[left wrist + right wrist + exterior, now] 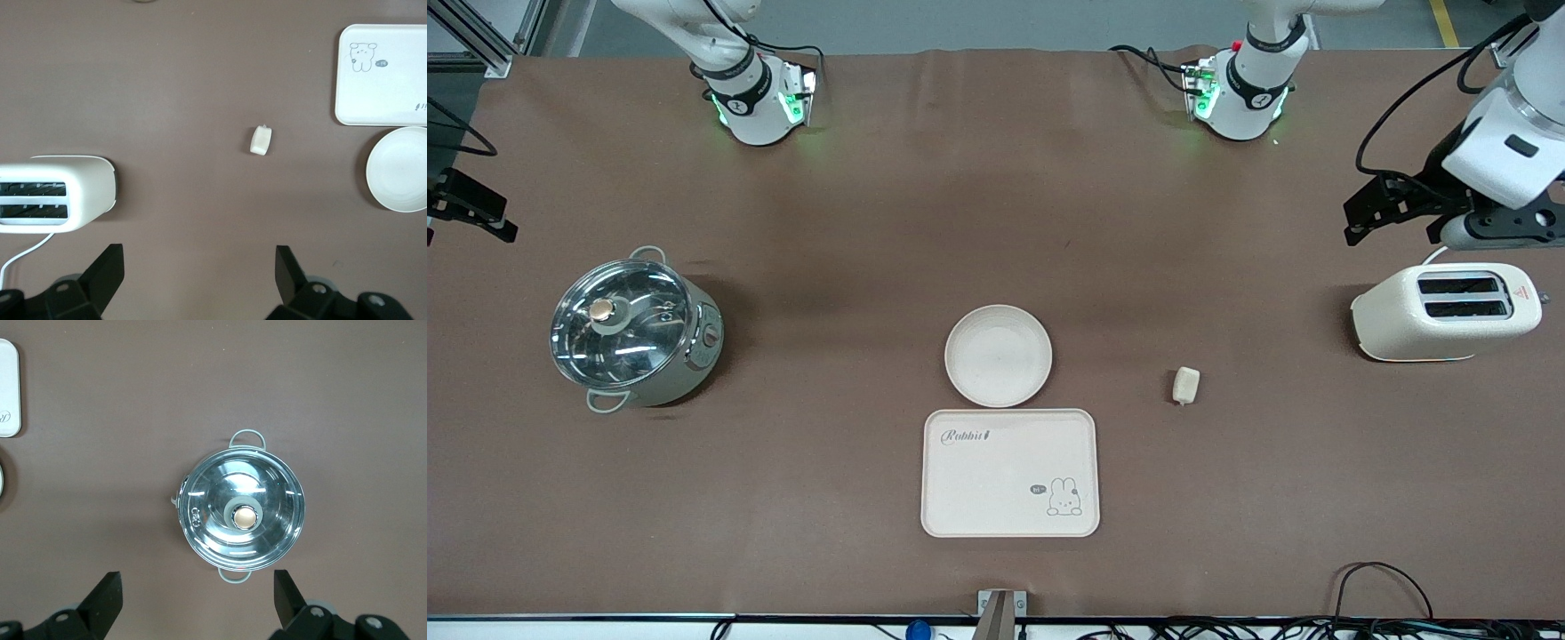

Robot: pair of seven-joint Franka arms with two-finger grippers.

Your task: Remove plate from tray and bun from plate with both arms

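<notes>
While both grippers' jaws gape empty: smooth round plate (pixel 998 356); tray (pixel 1009 473) just beside; lumpy oblong bun (pixel 1184 385).

A lidded steel pot (pixel 636 329) sits toward the worktop's right-arm end, a cream toaster (pixel 1445 311) toward the left-arm end, a rabbit tray (pixel 1009 473) near the front edge.

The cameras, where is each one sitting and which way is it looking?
Front view: high across the table, facing both arms' bases; the left gripper is above the toaster.
Left wrist view: looks down past the open left gripper at toaster, bun, plate, tray.
Right wrist view: looks down past the open right gripper at the pot.
All three views show the tray.
</notes>
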